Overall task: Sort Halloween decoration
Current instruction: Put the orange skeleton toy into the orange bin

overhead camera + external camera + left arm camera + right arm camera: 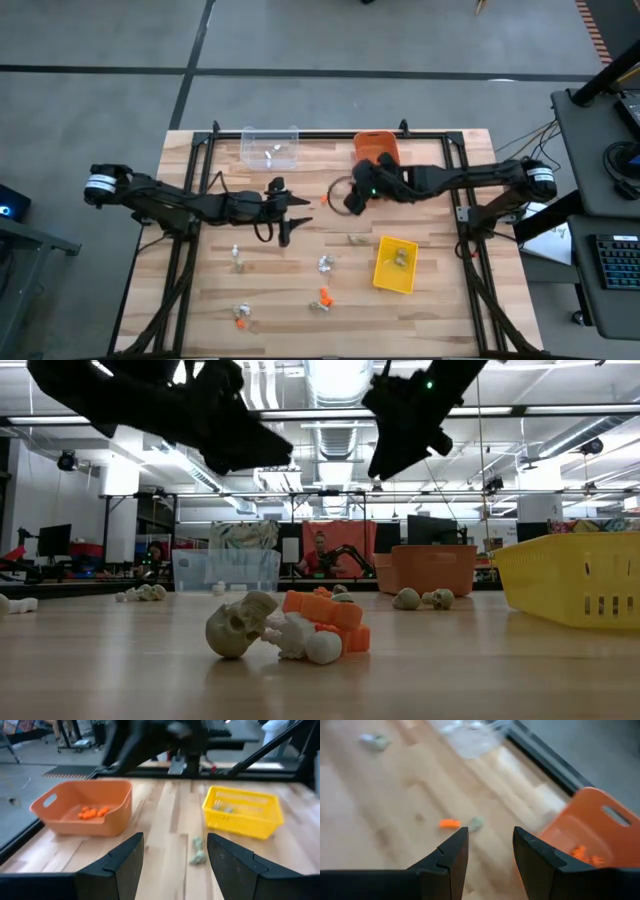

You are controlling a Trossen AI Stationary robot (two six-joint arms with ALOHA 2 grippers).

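Observation:
The Halloween decoration lies as small trinkets on the wooden table: a tan skull [238, 626] beside orange and white pieces [325, 628], and others spread over the near half [325, 264] [237, 258] [240, 315]. One orange trinket [450, 823] and a greyish one [476, 823] lie on the wood below my right gripper. My right gripper [490, 845] hovers open and holds nothing, just left of the orange bin [377, 148]. My left gripper [175, 855] is open and holds nothing at mid-table [298, 210], pointing toward the table's right. A tan trinket [197, 852] lies ahead of it.
The orange bin [82, 807] holds several orange pieces. A clear bin [270, 147] with a few pale pieces stands at the far edge. A yellow bin [396, 264] with tan pieces sits near right. A black frame borders the table. People are in the room beyond.

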